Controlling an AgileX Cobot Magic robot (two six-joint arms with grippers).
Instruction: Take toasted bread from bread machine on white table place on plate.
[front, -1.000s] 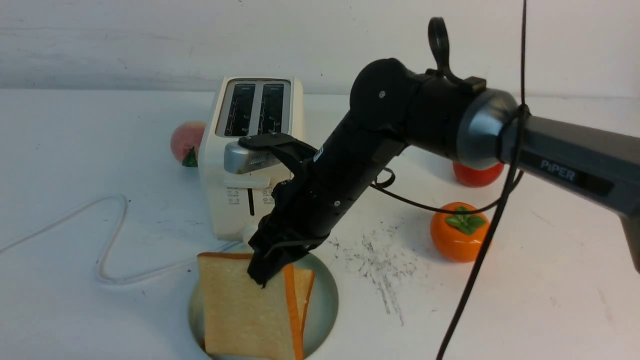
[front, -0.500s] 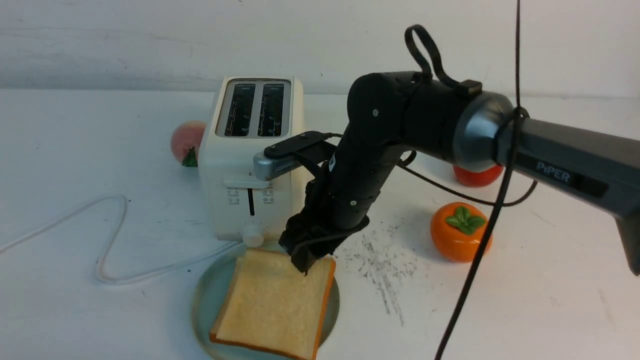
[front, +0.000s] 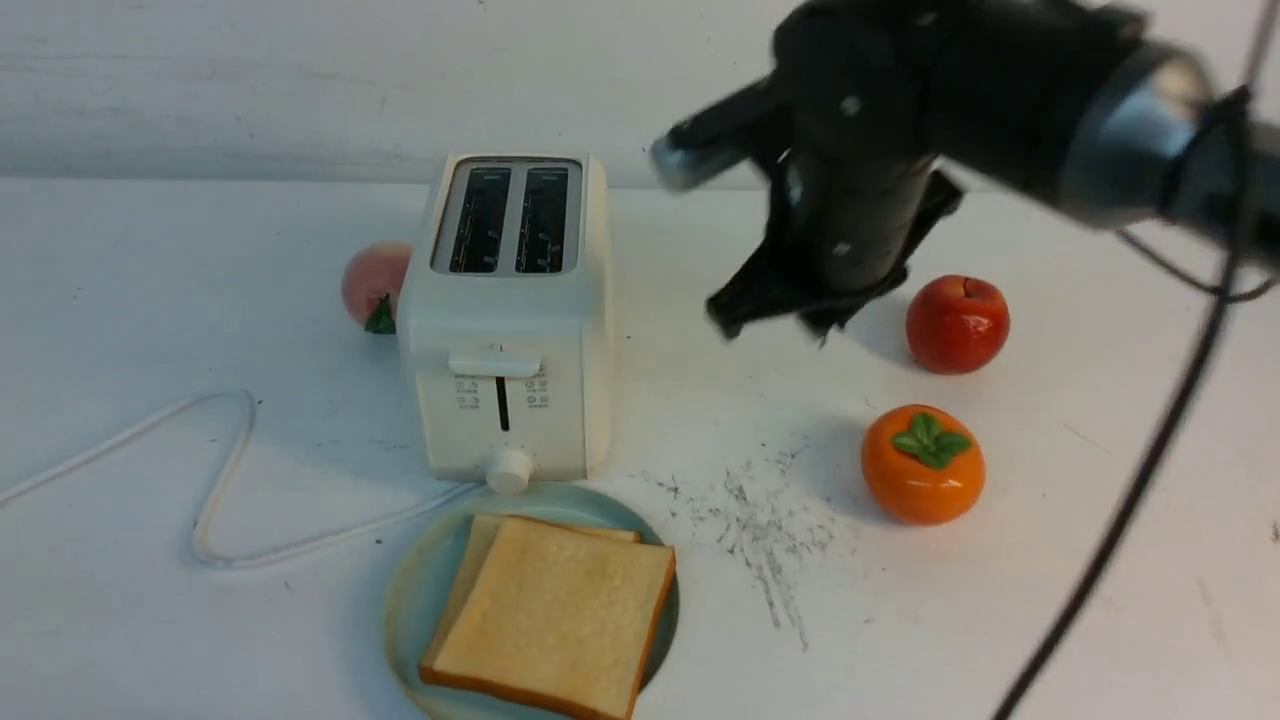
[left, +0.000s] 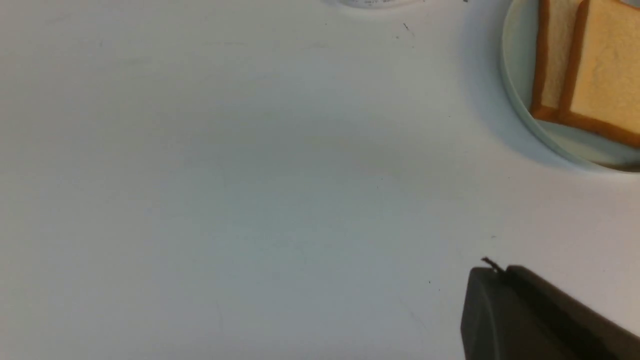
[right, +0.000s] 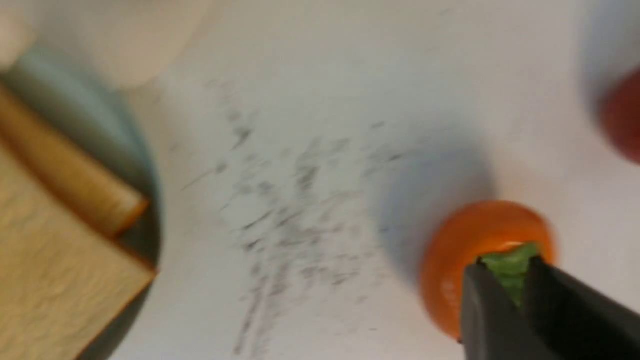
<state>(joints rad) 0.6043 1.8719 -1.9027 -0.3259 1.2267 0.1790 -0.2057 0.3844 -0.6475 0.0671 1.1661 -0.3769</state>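
Two thick, square, golden slices of toasted bread (front: 560, 615) with orange-brown crusts lie stacked flat on the round, pale blue-green plate (front: 410, 610). The upper slice is skewed, so a strip of the lower one shows along its far left edge. The plate sits on the scuffed white tabletop (front: 150, 300) just in front of the cream-white two-slot bread machine (front: 510, 330), its rim close to the machine's round knob. From my remote station I see the black right end effector (front: 775, 312) blurred in mid-air, to the right of the bread machine and well clear of the plate, carrying nothing. Its wrist camera shows the two fingers drawn almost together, with only a sliver between the tips, above a glossy orange fruit with a green leafy cap (front: 922, 465). A red apple (front: 957, 324) stands behind that fruit and a pink peach (front: 370, 280) peeks from behind the machine's left side. A white cord (front: 220, 480) loops across the tabletop to the left, and a patch of dark grey scratch marks (front: 760, 530) lies between the plate and the orange fruit. My left end effector (left: 502, 280) is pressed together and empty over bare tabletop, with the plate and toasted bread at the edge of its camera's view.
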